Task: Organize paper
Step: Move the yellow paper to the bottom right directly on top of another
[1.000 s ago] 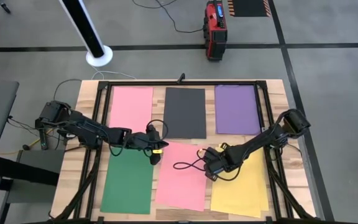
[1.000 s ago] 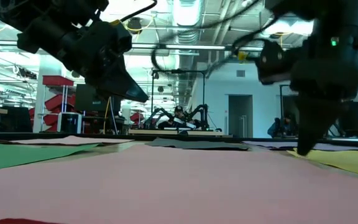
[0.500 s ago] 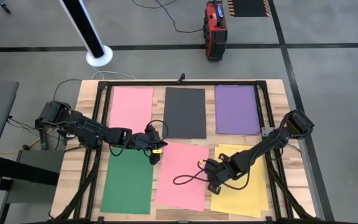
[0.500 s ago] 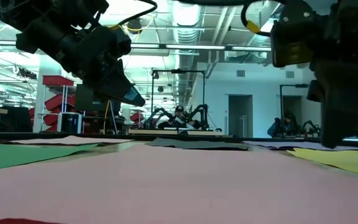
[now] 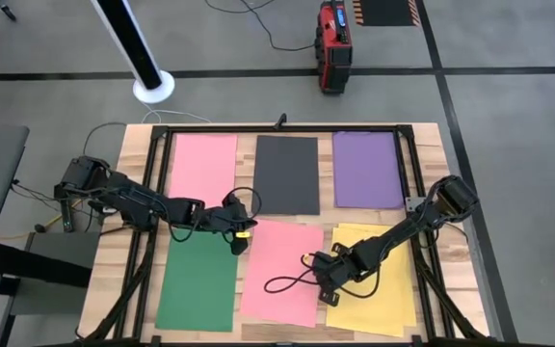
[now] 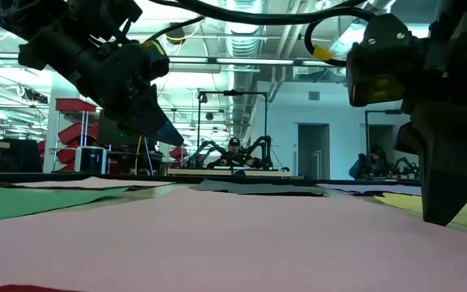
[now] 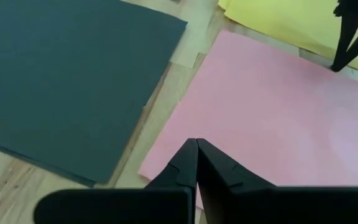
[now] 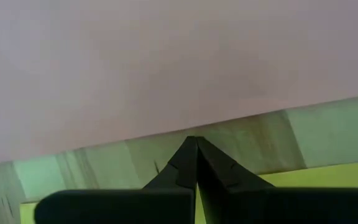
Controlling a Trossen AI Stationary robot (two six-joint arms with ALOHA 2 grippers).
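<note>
Six sheets of paper lie flat on the wooden table. Pink [image 5: 201, 165], dark grey [image 5: 288, 173] and purple [image 5: 367, 169] form the far row. Green [image 5: 198, 284], pink [image 5: 279, 275] and yellow [image 5: 382, 294] form the near row. My left gripper [image 5: 241, 243] is shut and hangs above the near pink sheet's far left corner [image 7: 166, 163], clear of it in the low view. My right gripper [image 5: 328, 292] is shut, pointing down at the bare wood strip [image 8: 253, 140] between the near pink [image 8: 166, 62] and yellow [image 8: 328, 180] sheets. My right gripper's shut fingertips [image 6: 442, 217] come down from above at the wood strip between the near pink sheet and the yellow sheet. I cannot tell whether they touch the table or a sheet's edge.
A black metal frame [image 5: 412, 183] runs around the sheets on the tabletop. A loose black cable [image 5: 287, 282] from my right arm lies looped over the near pink sheet. Beyond the table stand a red case [image 5: 334, 43] and a white post base [image 5: 153, 87].
My right gripper has moved toward the table's near edge along the gap between the near pink and yellow sheets, staying shut and pointing down. Its cable loop has trailed with it over the pink sheet.
</note>
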